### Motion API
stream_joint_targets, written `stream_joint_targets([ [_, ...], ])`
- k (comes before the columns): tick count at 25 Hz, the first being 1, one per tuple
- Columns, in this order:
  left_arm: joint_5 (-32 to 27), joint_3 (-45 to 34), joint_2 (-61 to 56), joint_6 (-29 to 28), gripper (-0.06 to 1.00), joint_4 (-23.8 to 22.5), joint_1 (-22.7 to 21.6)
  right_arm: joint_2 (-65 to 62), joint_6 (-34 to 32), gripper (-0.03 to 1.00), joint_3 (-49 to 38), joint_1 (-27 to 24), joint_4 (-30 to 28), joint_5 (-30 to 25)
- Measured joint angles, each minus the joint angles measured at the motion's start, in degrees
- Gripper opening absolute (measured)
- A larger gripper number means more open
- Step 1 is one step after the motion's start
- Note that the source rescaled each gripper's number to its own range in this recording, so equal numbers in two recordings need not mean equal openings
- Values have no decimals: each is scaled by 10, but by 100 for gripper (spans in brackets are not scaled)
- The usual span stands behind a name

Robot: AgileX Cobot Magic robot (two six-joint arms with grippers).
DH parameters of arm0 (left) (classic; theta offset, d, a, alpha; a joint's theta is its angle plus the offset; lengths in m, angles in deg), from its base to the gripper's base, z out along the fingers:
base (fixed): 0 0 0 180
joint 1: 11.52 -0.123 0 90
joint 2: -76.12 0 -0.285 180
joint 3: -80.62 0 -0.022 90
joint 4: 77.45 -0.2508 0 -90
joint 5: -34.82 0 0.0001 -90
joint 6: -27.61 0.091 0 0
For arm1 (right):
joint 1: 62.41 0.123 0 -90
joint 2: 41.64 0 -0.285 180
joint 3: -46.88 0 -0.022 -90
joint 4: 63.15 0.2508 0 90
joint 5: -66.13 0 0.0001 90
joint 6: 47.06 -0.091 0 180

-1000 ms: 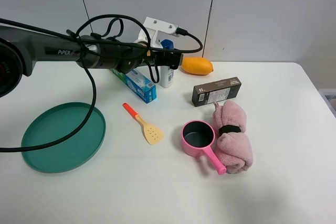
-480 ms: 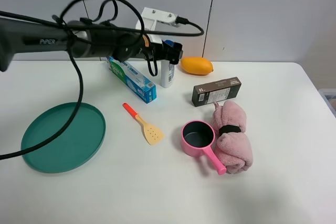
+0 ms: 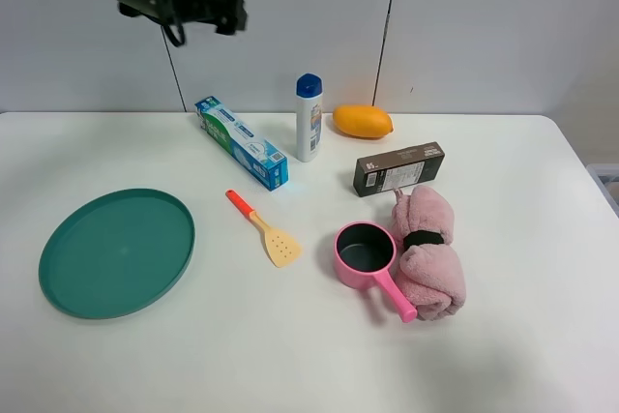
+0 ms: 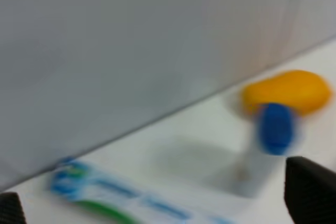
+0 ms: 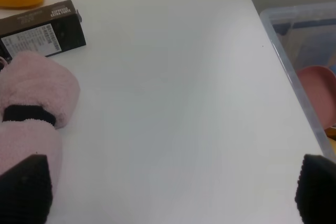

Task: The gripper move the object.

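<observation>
On the left of the worktop (image 3: 503, 355) a round green plate (image 3: 117, 251) lies flat. High above it, against the grey wall, my left tool (image 3: 230, 7) hangs in the air with nothing between its black fingers; the wrist view shows the two tips spread wide apart, so it stands open and holds nothing. Below and to the right of the tool, a long blue-green box (image 3: 241, 141) lies slantwise near the back edge, and an orange spatula (image 3: 264, 228) lies in front of it. The bottle (image 3: 309, 117) stands upright on the worktop just right of the box's near end, apart from it, with its blue cap on top; it is well clear of my left tool. Just right of the bottle lies a yellow-orange fruit (image 3: 363, 121). In front of that lies a dark brown box (image 3: 398, 168), then a pink cup (image 3: 366, 250) with its handle towards the front, and a rolled pink towel (image 3: 427, 250) touching the cup's right side. My right tool (image 5: 168, 192) shows only in its own wrist view, fingertips far apart, gripping nothing, beside the towel.
</observation>
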Motion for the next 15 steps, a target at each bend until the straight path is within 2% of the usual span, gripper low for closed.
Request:
stream_joint_targets([
  [6,-18,0,-86,13,99,-27,-131,0,0,100,0,0,0,0],
  [9,-37,-5,-134,16,99,-33,-182,0,0,100,0,0,0,0],
  [12,-52,-34,-191,23,99,-34,-216,0,0,100,0,0,0,0],
  [15,-59,-79,-258,26,99,-33,-232,0,0,100,0,0,0,0],
])
